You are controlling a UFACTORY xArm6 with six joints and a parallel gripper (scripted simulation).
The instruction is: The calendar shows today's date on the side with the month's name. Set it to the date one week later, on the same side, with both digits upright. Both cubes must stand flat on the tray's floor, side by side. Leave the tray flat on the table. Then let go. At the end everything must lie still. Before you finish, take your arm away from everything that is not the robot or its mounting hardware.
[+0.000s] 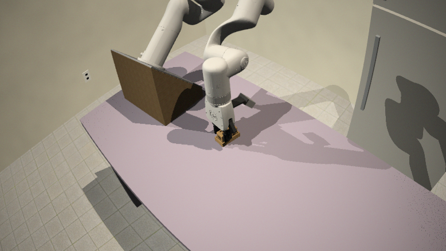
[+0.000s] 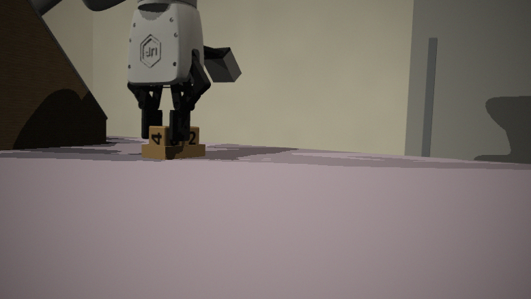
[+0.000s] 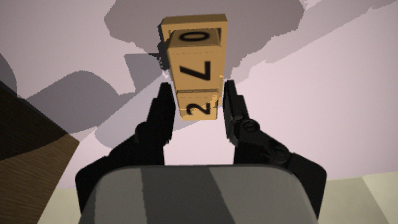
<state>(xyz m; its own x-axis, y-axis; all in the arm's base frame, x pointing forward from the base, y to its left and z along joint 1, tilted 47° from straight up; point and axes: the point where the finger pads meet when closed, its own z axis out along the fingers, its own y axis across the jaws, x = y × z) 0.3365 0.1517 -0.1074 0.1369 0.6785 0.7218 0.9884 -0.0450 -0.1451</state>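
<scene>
and here on the left, the brown wedge (image 1: 140, 90) (image 2: 55, 96) (image 3: 30, 140) stands on the bench (image 1: 249, 193) (image 2: 260, 222) (image 3: 310, 130)! right of it, the gripper (image 1: 223, 132) (image 2: 166, 124) (image 3: 198, 93) is partly open, fingers around the cubes, and below sits the wooden tray (image 1: 223, 144) (image 2: 153, 151) (image 3: 224, 37), the cubes (image 1: 220, 134) (image 2: 157, 136) (image 3: 196, 65) in it, a 2 at right in the exterior view!

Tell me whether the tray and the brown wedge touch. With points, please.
Apart. The top view shows a shaded strip of table (image 1: 249, 187) (image 2: 260, 222) (image 3: 300, 125) between the tray (image 1: 222, 144) (image 2: 153, 151) (image 3: 195, 21) and the brown wedge (image 1: 137, 90) (image 2: 18, 81) (image 3: 30, 175).

Grey fridge (image 1: 396, 102) (image 2: 464, 74) beside wall (image 1: 55, 53) (image 2: 315, 66); white outlet (image 1: 86, 75) on wall; tiled floor (image 1: 40, 187).
</scene>
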